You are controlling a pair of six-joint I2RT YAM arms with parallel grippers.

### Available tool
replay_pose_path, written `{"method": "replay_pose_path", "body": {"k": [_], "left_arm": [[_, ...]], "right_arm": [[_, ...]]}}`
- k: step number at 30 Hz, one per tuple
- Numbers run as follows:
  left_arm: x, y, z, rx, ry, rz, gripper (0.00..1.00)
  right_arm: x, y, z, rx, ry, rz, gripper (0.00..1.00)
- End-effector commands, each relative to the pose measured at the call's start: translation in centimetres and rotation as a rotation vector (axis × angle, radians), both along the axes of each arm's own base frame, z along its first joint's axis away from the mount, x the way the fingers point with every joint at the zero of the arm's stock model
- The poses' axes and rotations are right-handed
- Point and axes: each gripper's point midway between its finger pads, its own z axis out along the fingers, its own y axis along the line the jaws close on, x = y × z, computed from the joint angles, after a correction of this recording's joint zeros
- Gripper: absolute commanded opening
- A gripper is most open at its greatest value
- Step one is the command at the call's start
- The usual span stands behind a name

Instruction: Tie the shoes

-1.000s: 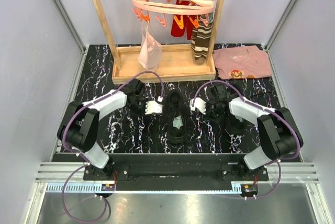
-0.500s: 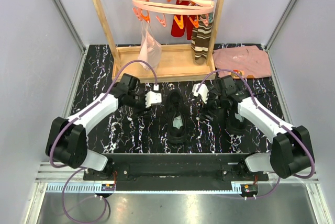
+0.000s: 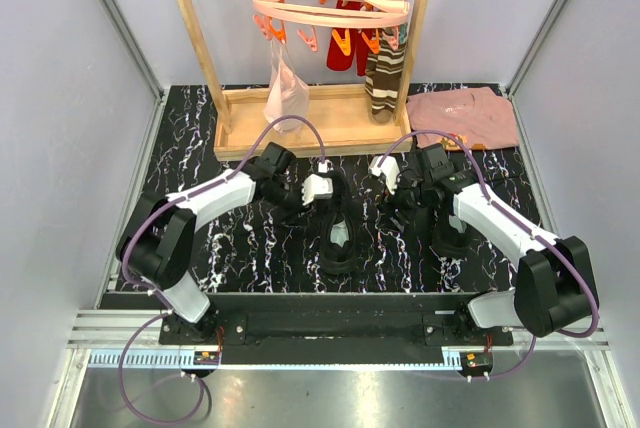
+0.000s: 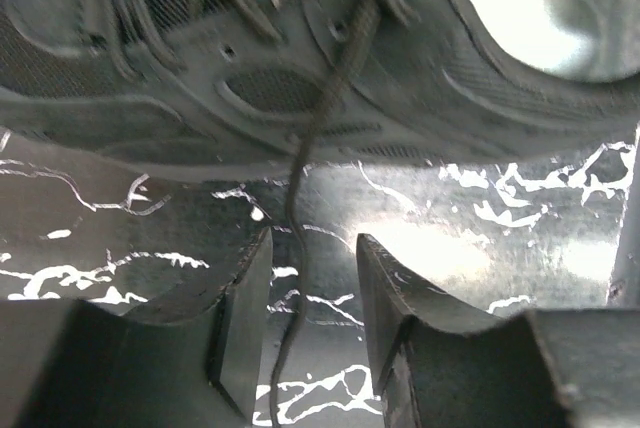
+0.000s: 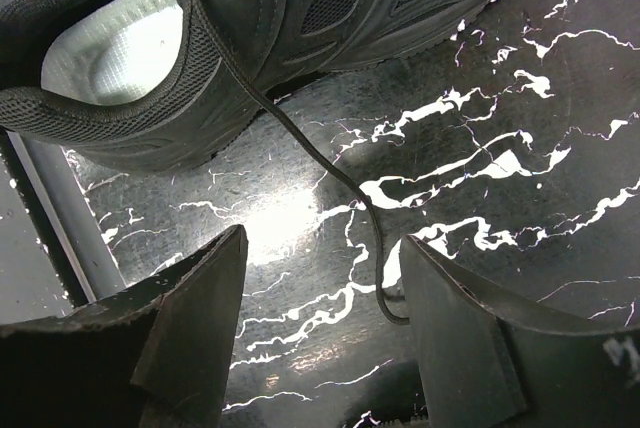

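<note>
Black lace (image 4: 296,178) is running from the shoe (image 4: 260,88) straight into the open left claw (image 4: 312,268); the open right claw (image 5: 325,278) is straddling another lace end (image 5: 340,173).

top view looks down; wrist views closely face shoe (image 4: 300,98)

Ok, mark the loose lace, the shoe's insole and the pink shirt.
loose lace (image 4: 294,188): left wrist view, halfway along its visible stretch.
insole (image 5: 115,48): right wrist view, middle of the pale patch.
pink shirt (image 3: 462,116): top external view, centre of the folded cloth.
</note>
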Motion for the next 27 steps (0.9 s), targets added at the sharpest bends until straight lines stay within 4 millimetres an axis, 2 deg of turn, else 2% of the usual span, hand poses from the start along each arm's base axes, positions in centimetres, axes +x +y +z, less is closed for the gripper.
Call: {"method": "replay_pose_path", "body": {"k": [1, 6, 9, 14, 16, 20, 23, 24, 26, 27], "left_arm": [[1.6, -1.4, 0.9, 0.008, -0.049, 0.014, 0.40], [1.5, -1.7, 0.4, 0.032, -0.044, 0.007, 0.36], [2.0, -1.7, 0.2, 0.047, -0.043, 0.026, 0.28], [1.5, -1.5, 0.5, 0.028, -0.054, 0.023, 0.00], [1.2, -1.8, 1.5, -0.008, -0.073, 0.027, 0.00], [0.6, -2.0, 3.2, -0.109, -0.005, 0.107, 0.00], [1.0, -2.4, 6.0, -0.223, 0.011, 0.198, 0.00], [0.7, -2.4, 6.0, -0.249, 0.038, 0.217, 0.00], [1.3, -2.7, 7.3, -0.323, 0.080, 0.295, 0.00], [0.9, -2.7, 7.0, -0.338, 0.113, 0.307, 0.00]], "right_arm": [[0.5, 0.2, 0.9, 0.022, -0.021, -0.016, 0.70], [0.4, -0.1, 0.7, 0.014, -0.022, -0.023, 0.70], [0.3, -0.1, 0.6, 0.011, -0.021, -0.022, 0.70], [0.3, -0.4, 0.3, -0.005, -0.023, -0.032, 0.68], [0.1, -0.4, 0.1, -0.003, -0.016, -0.031, 0.68], [-0.2, -0.3, -0.3, 0.002, 0.000, -0.022, 0.66], [-0.2, -0.2, -0.6, 0.001, 0.019, -0.026, 0.63], [-0.3, -0.2, -0.8, 0.003, 0.027, -0.024, 0.62], [-0.4, 0.1, -0.9, 0.013, 0.042, -0.019, 0.58], [-0.3, 0.2, -1.2, 0.013, 0.055, -0.022, 0.57]]}}
